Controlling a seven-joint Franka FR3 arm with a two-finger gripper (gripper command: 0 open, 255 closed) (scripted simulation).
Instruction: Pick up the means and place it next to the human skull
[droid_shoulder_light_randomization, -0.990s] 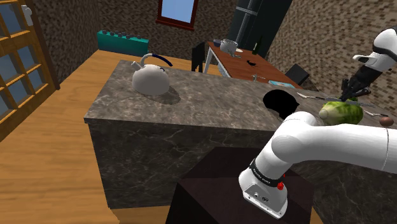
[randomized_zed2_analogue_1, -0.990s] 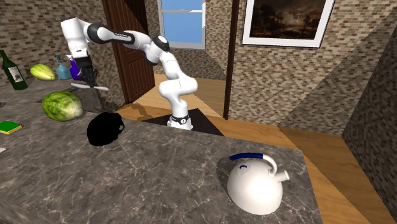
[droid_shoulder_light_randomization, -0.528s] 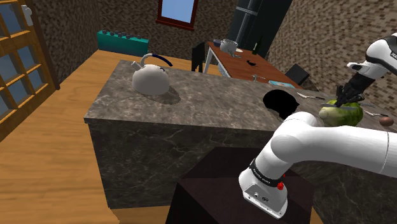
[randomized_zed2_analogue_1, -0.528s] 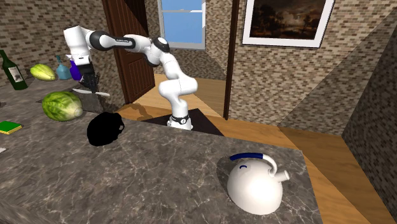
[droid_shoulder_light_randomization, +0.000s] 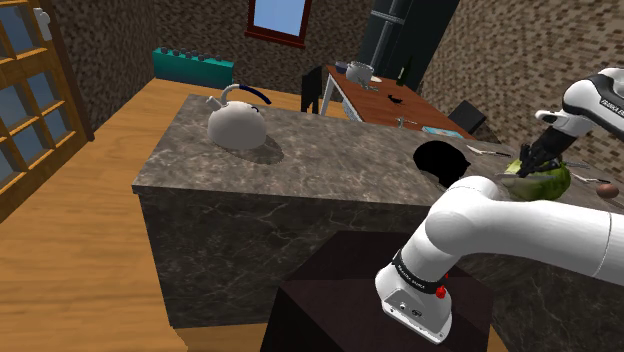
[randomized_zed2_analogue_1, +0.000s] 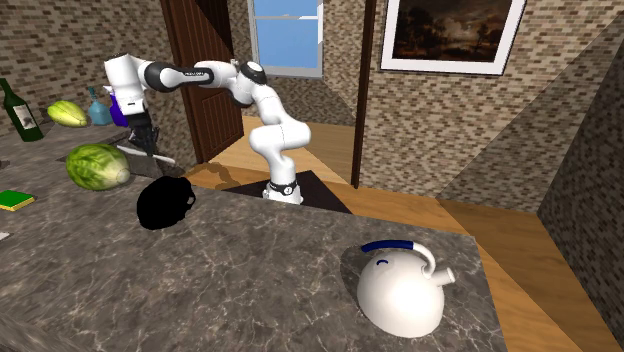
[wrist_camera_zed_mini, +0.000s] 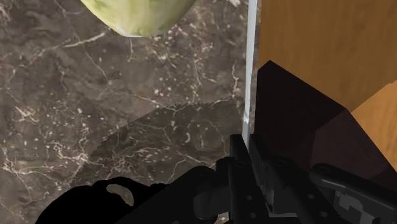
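Clamping down hard on the knife (wrist_camera_zed_mini: 250, 70) here: tool (wrist_camera_zed_mini: 245, 151) clenched near its middle, with a slim silver blade poking straight out ahead of the fingers. Held in the air just beside the green cabbage (randomized_zed2_analogue_1: 98, 165), on the side toward the arm's base in the second exterior view. Tilted down and toward that view's right along the blade.

Sitting near and lower down: the skull (randomized_zed2_analogue_1: 165, 203), drawn flat black, resting on the dark marble table (randomized_zed2_analogue_1: 250, 270) close to the cabbage.

From the wrist, looking down on veined marble, with the cabbage's rounded edge out ahead, off to one side of the blade. Close under the fingers, the black skull shape. Past the table edge, right alongside the blade, wooden floor (wrist_camera_zed_mini: 318, 32).

In the shoulder view, parked right at the cabbage's top, with the skull off to that view's left and apart from it.

Far along the table, well apart from all this: a white kettle (randomized_zed2_analogue_1: 400, 290) with a blue handle. At the second exterior view's left edge, a dark bottle (randomized_zed2_analogue_1: 25, 110).
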